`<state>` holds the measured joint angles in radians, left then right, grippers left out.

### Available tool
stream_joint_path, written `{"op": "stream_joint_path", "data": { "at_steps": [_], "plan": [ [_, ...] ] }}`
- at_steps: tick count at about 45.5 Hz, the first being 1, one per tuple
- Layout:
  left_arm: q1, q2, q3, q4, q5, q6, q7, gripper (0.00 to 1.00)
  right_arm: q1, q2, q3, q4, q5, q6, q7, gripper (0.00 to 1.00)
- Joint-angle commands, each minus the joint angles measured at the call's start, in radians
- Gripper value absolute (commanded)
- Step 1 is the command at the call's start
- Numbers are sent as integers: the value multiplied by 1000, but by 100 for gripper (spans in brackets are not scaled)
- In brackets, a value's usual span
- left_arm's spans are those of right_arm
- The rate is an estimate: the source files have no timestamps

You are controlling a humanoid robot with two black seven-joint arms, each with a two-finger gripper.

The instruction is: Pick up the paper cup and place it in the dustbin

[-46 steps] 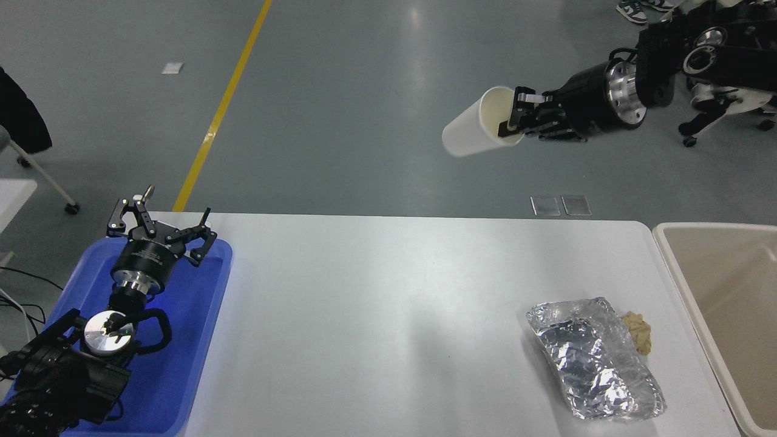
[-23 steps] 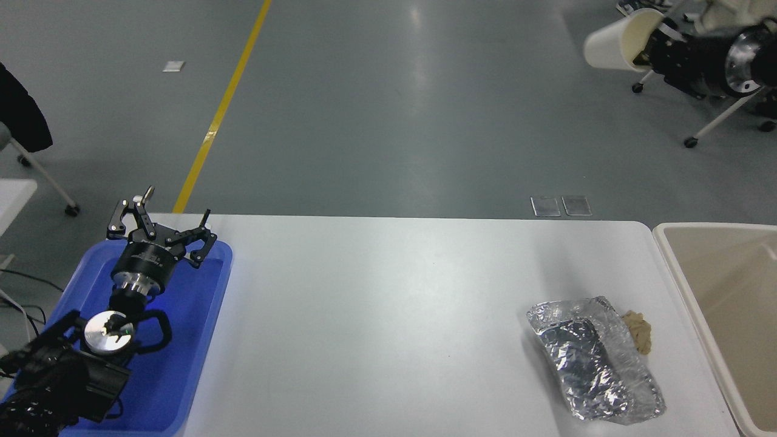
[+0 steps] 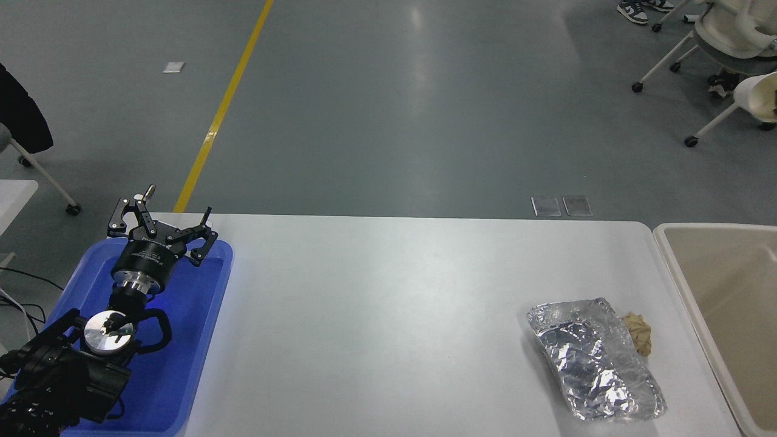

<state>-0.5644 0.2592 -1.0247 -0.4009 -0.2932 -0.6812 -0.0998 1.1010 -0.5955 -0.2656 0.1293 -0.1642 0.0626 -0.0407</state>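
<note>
Only part of the white paper cup (image 3: 754, 95) shows, at the picture's right edge, high above the floor beyond the table, with a sliver of its yellowish inside visible. What holds it is cut off by the edge, and my right gripper is out of view. The beige dustbin (image 3: 669, 246) stands at the table's right end, below and nearer than the cup. My left gripper (image 3: 162, 217) rests parked over the blue tray at the lower left, fingers spread open and holding nothing.
A wrinkly silver foil packet (image 3: 595, 358) lies on the white table (image 3: 376, 315) near the bin, with a small tan paper wad (image 3: 638, 332) against its right side. The blue tray (image 3: 182, 340) sits at the left. Wheeled chairs (image 3: 722, 36) stand at the far right.
The right arm swung the cup rightward and out past the picture's right edge. Only part of the cup still shows. The left arm has not moved.
</note>
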Motion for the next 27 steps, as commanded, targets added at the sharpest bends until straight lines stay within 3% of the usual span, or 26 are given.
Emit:
{"op": "stream_joint_path", "data": {
  "at_steps": [1, 11, 27],
  "plan": [
    [1, 0, 0, -1, 0, 0, 0, 100, -188, -4, 9, -56, 25, -83, 1, 0],
    [0, 0, 0, -1, 0, 0, 0, 100, -325, -9, 42, -56, 98, -103, 2, 0],
    [0, 0, 0, 1, 0, 0, 0, 100, -490, 8, 114, -53, 98, -118, 12, 0]
  ]
}}
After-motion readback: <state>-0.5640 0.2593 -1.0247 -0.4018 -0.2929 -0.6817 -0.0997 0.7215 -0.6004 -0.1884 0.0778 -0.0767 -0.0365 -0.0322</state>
